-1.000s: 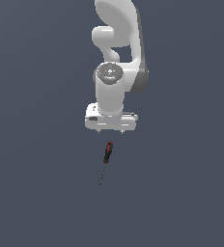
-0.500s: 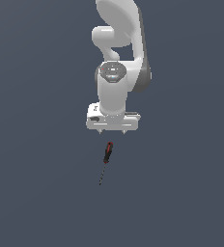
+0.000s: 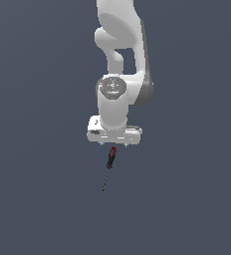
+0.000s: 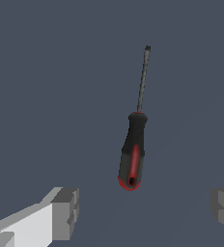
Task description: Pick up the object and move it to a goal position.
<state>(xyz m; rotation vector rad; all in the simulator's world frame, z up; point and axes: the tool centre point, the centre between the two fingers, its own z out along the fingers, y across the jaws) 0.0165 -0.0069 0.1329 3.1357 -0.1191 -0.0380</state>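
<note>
A white robot arm [image 3: 120,55] with a grey band at its joint and a grey circular cap stands against a plain, unpatterned slate blue-grey ground [image 3: 38,199]. The gripper [image 3: 113,145] body is white; in the wrist view its fingertips [image 4: 65,212] are mid-grey blocks, one on a white finger. At about six o'clock from the gripper body lies the screwdriver [image 3: 109,162]: its handle [image 4: 132,152] is black with a bright red lengthwise stripe and a red butt end, and its thin shaft [image 4: 143,79] is dark grey metal.
</note>
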